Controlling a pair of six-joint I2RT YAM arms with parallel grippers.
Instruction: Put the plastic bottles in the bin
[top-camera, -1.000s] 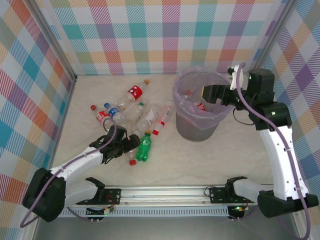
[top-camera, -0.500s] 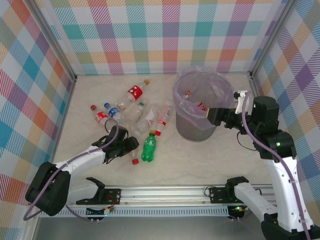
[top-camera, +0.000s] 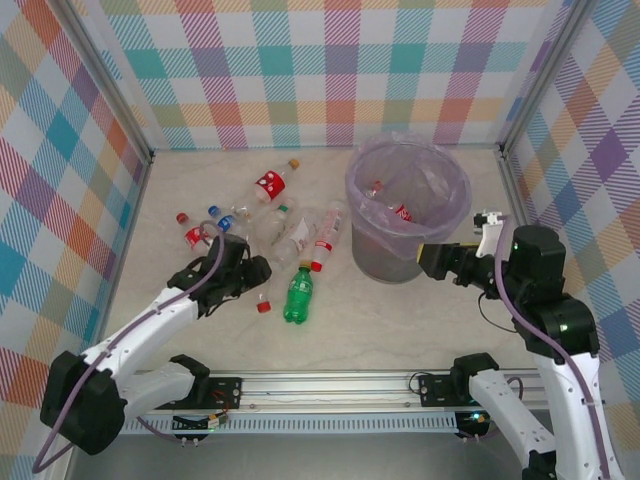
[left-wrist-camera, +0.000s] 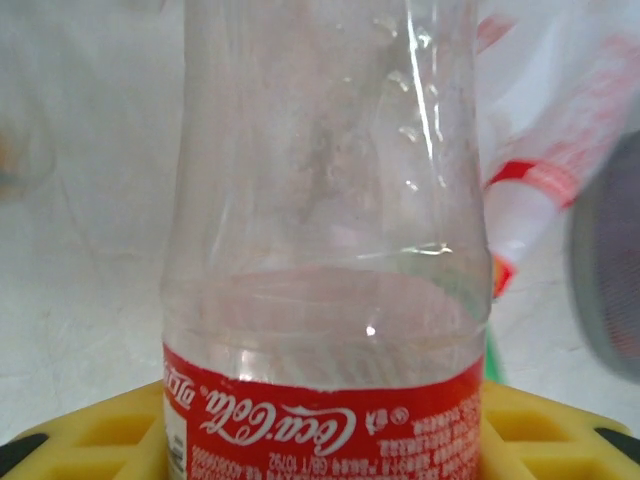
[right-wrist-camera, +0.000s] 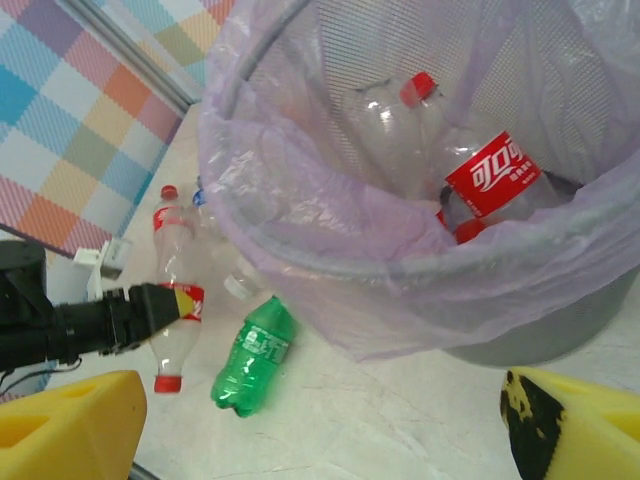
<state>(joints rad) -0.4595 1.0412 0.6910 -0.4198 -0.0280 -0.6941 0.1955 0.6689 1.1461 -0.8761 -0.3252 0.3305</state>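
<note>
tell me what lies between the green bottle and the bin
A clear plastic bottle with a red cap lies between the green bottle and the bin, as the top external view shows.

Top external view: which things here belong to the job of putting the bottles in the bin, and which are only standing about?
Of the job:
- bin
- loose plastic bottles on the table
- green bottle
- Coca-Cola bottle, held in the left gripper
- bottles already inside

Not of the job:
- mounting rail
- checked walls
</note>
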